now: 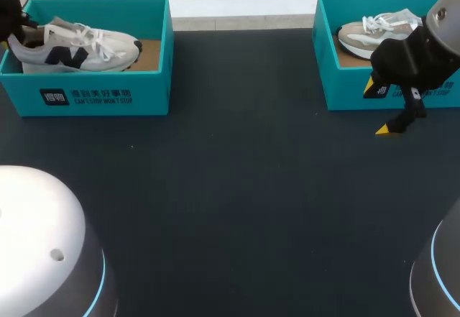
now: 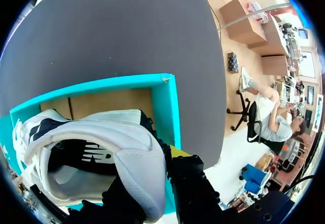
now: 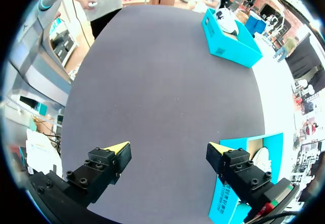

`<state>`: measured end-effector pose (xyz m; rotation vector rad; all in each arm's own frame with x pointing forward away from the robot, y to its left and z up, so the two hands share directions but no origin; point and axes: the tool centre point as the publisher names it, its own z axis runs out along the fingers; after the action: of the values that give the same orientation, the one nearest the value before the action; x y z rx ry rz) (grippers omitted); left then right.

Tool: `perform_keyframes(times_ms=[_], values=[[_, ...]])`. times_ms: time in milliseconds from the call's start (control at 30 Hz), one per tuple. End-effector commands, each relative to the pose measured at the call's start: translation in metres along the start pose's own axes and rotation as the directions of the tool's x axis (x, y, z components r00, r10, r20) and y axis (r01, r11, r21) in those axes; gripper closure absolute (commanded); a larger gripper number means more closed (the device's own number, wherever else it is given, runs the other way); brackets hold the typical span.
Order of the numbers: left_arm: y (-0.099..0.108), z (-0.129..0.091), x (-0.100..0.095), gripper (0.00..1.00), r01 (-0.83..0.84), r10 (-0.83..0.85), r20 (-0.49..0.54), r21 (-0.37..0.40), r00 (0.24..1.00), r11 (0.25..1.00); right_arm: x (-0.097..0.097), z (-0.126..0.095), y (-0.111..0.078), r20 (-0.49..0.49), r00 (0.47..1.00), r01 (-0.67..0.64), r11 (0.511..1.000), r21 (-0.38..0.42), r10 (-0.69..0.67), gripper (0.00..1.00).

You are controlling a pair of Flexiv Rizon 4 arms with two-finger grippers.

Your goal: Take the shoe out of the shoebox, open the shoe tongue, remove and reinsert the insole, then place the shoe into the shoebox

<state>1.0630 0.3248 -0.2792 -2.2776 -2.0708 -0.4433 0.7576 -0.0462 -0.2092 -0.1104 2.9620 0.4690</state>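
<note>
**Jaws.** Left gripper (image 2: 150, 170): narrow, pinching the heel wall of the left shoe (image 1: 75, 46), 1 finger outside the heel and the other at the shoe's mouth, as far as the left wrist view shows. Right gripper (image 3: 170, 148): wide apart, holding nothing, with bare table (image 1: 237, 187) showing between its 2 yellow tips.

**Item 1, left shoe.** White sneaker with a dark side mark and white laces. It hangs by its heel from the left gripper, being lowered into the left shoebox (image 1: 108, 94), heel toward the box's outer end and toe toward the middle of the table. The insole (image 2: 86, 155) shows through the shoe's opening and looks seated in place.

**Item 2, left shoebox.** Teal, lidless, with a brown card floor. It stands at the table's far left.

**Item 3, right shoe.** A grey and white sneaker (image 1: 366, 33), resting in the right shoebox (image 1: 341, 87) at the table's far right. The right gripper hangs just in front of that box's near wall, above the table, and touches neither box nor shoe.

**Progress, as judged.** The last step of the task is nearly done: the heel is gripped, and the shoe is being put back into its box. The tongue looks closed under the laces. All that remains is setting the shoe down in its box and letting go.
</note>
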Motion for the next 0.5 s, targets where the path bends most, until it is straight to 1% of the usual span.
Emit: perform_keyframes(times_ms=[33,367,500], values=[[0.010,0.010,-0.004,1.00,0.003,-0.003,0.000,0.013,1.000,1.000,0.001,0.001,0.000,0.001,1.000,0.000,1.000,0.002,0.000,0.00],[0.007,0.028,-0.019,1.00,-0.009,0.009,0.010,0.050,1.000,0.999,0.001,0.001,0.000,0.001,1.000,0.000,1.000,0.002,0.000,0.00],[0.006,0.039,-0.026,1.00,-0.012,0.011,0.009,0.069,1.000,0.998,0.001,0.001,0.000,0.001,1.000,0.000,1.000,0.002,0.000,0.00]])
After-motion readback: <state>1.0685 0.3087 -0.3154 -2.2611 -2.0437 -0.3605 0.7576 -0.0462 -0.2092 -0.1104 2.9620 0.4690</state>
